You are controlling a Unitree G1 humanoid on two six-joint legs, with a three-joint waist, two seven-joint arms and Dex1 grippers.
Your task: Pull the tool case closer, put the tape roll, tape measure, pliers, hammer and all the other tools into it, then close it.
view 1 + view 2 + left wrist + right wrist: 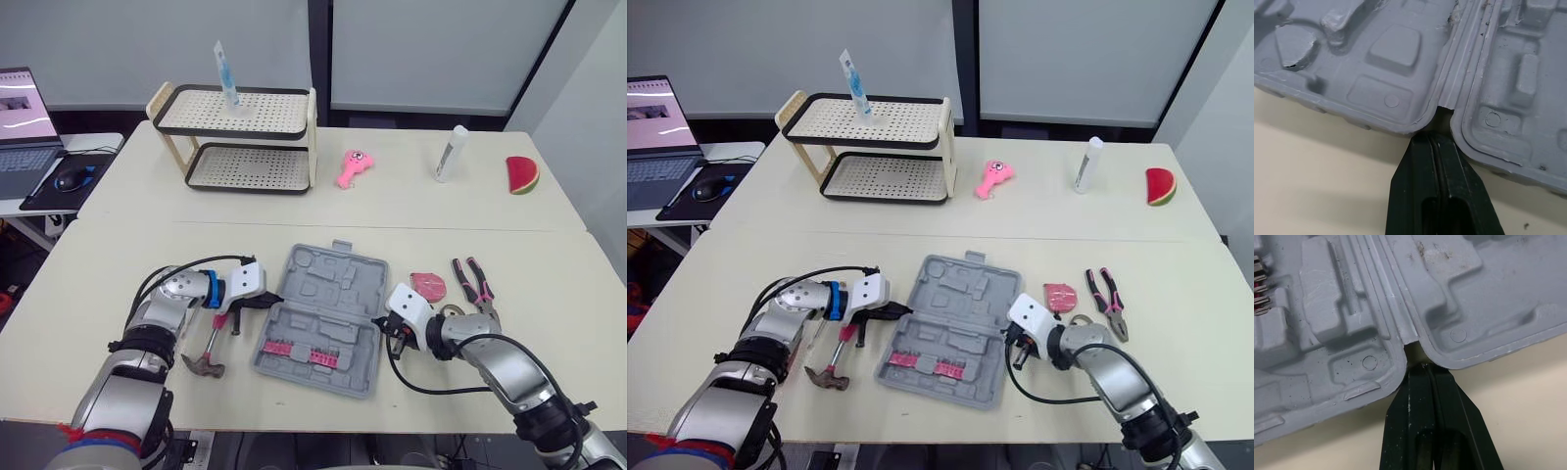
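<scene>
Left arm (147, 338), right arm (505, 372): silver-grey rounded shells, black joint rings | blue band (210, 289) at left wrist | wrist housings (247, 280): white, angular | cables (186, 266): black, looping loose beside each forearm | left gripper (1437, 139), right gripper (1427, 367): two matte black tapered fingers each, lightly scuffed

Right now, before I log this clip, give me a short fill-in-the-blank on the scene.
1. The tool case lies ___, its molded slots showing.
2. The hammer lies on the case's ___ side.
3. The left hand and right hand both have their fingers ___.
Missing words: open; left; shut.
</scene>
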